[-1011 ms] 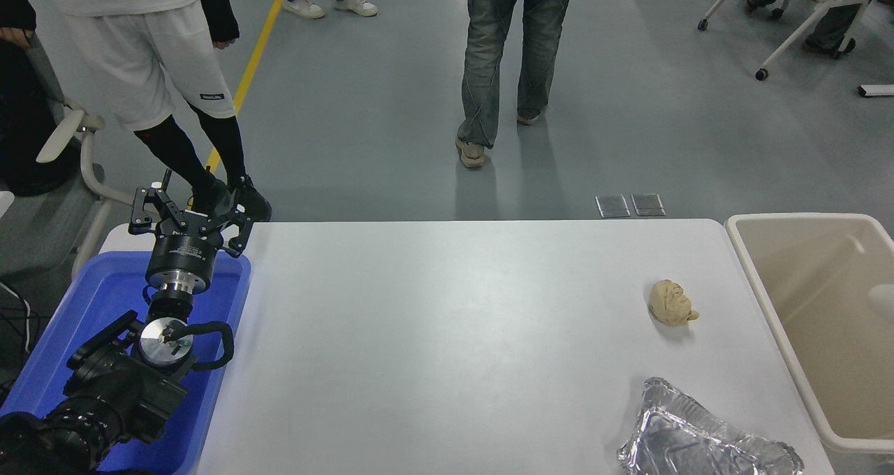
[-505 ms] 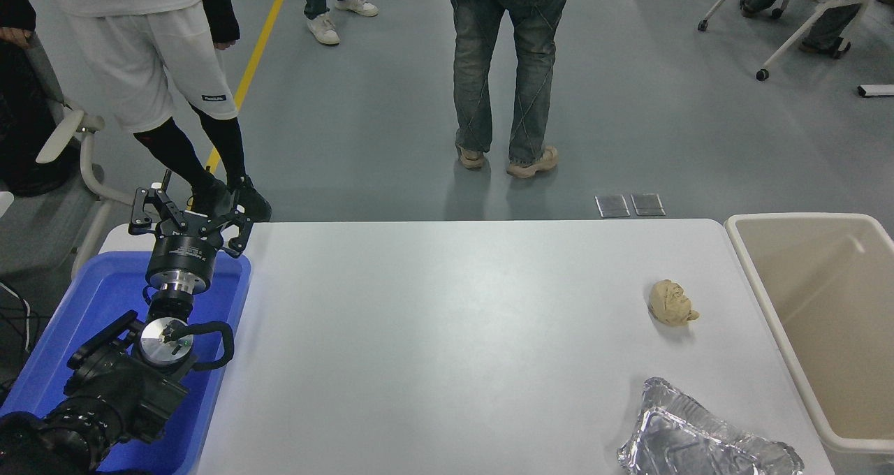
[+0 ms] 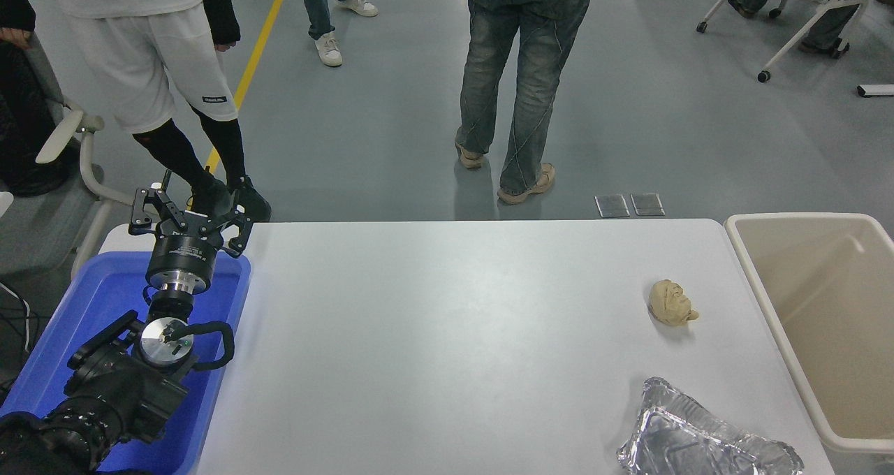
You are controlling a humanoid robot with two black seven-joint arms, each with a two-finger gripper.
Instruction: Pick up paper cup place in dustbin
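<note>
Paper cup not visible anywhere in frame. Dustbin [image 3: 758, 279] stood beige at right edge, against white table [image 3: 447, 349]. Tan paper wad [image 3: 671, 302] near it; foil tray [image 3: 705, 436] at lower right. Left gripper [image 3: 187, 213] parked over blue bin [image 3: 91, 300], fingers spread, grasping nothing.

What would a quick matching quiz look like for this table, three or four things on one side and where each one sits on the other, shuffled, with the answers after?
Things:
1. tan paper wad
2. foil tray
3. beige dustbin
4. blue bin

Places:
A. at the table's left end, under the parked left gripper
B. at the table's right end
C. near right corner of the table
D. on the table, a little left of the beige bin and beyond the tray

Pairs: 1-D, 2-C, 3-B, 4-A
</note>
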